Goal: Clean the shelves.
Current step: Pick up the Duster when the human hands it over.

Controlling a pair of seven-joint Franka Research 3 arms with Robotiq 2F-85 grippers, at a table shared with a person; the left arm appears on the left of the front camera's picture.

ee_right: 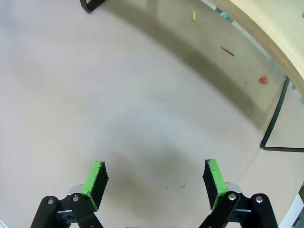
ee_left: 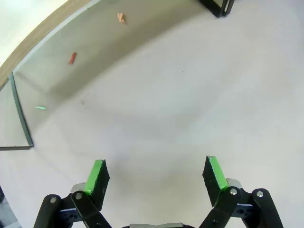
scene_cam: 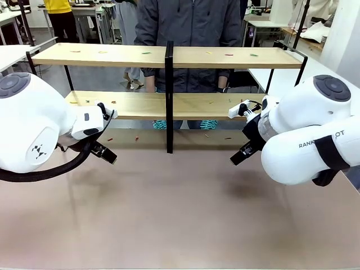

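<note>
Shelves (scene_cam: pixel 112 54) stand across the far part of the worktop (scene_cam: pixel 180 219): two wood boards on a black frame w/ a centre upright. Person (scene_cam: pixel 188 22) stands just behind the shelves. Small coloured scraps lie on both boards.

Left fingers (ee_left: pixel 98 175) are spread wide, nothing btwn the pads, over bare worktop just in front of the shelves' left half. Beyond them a red scrap (ee_left: pixel 72 58), orange scrap (ee_left: pixel 121 17) & green scrap (ee_left: pixel 41 108) lie beneath the shelves.

Right fingers (ee_right: pixel 212 176) are likewise apart & empty, in front of the shelves' right half. Yellow sliver (ee_right: pixel 194 16), red stick (ee_right: pixel 227 51) & red lump (ee_right: pixel 263 80) lie in the shelves' shadow.
</note>
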